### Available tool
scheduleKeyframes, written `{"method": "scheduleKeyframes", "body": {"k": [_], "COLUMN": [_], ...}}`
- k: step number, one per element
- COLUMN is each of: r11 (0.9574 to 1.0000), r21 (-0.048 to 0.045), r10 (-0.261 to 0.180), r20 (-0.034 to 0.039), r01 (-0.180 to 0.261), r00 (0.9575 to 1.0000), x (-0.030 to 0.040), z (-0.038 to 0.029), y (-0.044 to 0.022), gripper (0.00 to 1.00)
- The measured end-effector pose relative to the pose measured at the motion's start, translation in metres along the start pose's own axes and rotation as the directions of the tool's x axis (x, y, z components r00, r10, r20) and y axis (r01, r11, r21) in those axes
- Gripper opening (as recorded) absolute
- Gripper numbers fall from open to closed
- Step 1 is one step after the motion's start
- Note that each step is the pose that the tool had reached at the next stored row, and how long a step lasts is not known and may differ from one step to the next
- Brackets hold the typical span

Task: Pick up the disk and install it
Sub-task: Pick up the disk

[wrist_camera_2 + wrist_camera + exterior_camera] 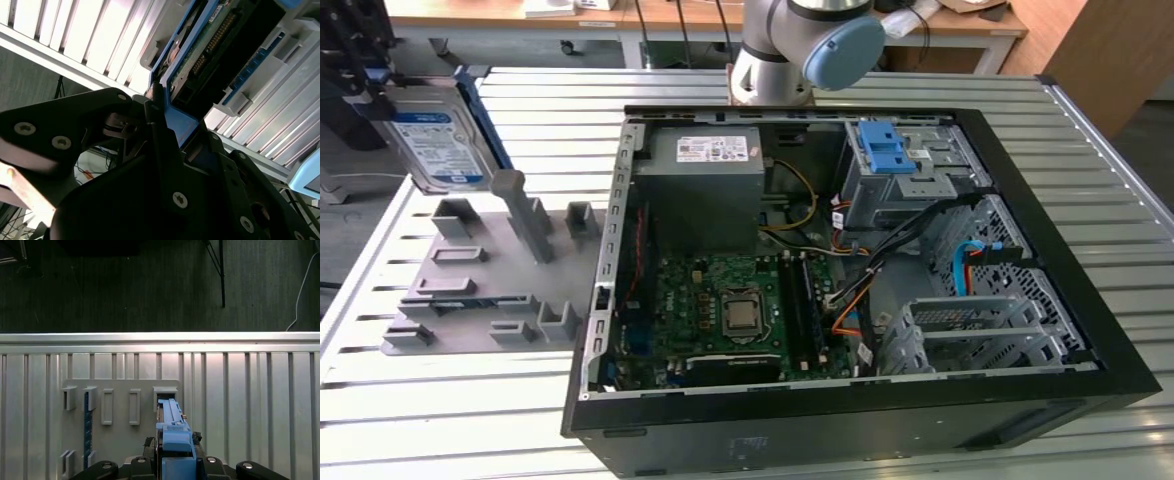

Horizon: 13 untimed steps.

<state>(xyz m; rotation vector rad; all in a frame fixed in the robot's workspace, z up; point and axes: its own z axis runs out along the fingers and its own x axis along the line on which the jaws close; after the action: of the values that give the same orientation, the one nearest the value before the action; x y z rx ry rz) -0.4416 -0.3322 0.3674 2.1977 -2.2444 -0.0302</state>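
Jaws clamped shut on the disk: in the second wrist view the gripper has its black fingers pressed against both sides of the blue carrier at one end of the drive, with no gap showing between pads and plastic.

The disk is a flat silver-grey rectangle. A white-and-blue label covers most of the face turned to the exterior view, and the blue frame runs along its edges. Its other face, in the second wrist view, carries a green circuit board with a row of connector pins.

The drive stands upright on end at the far corner of the table, on the exterior view's left. It is over the far end of a grey fixture with upright slots and posts. In the first wrist view its blue edge lines up with one slot of that fixture. Whether its lower end sits in the slot or hangs just above it cannot be told.

Well apart, toward the exterior view's right, an open black case lies on its side with the motherboard exposed. Its grey metal bay, with a blue latch on top, is at the far corner, near the arm.
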Motion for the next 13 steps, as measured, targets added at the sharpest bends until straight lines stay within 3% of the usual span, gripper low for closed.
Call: {"method": "scheduleKeyframes", "body": {"k": [13], "r11": [1.0000], "r21": [0.0000], "r10": [0.000], "r20": [0.0000], "r01": [0.000], "r00": [1.0000], "x": [-0.0001], "z": [-0.0084], "y": [0.0001], "gripper": [0.36]}}
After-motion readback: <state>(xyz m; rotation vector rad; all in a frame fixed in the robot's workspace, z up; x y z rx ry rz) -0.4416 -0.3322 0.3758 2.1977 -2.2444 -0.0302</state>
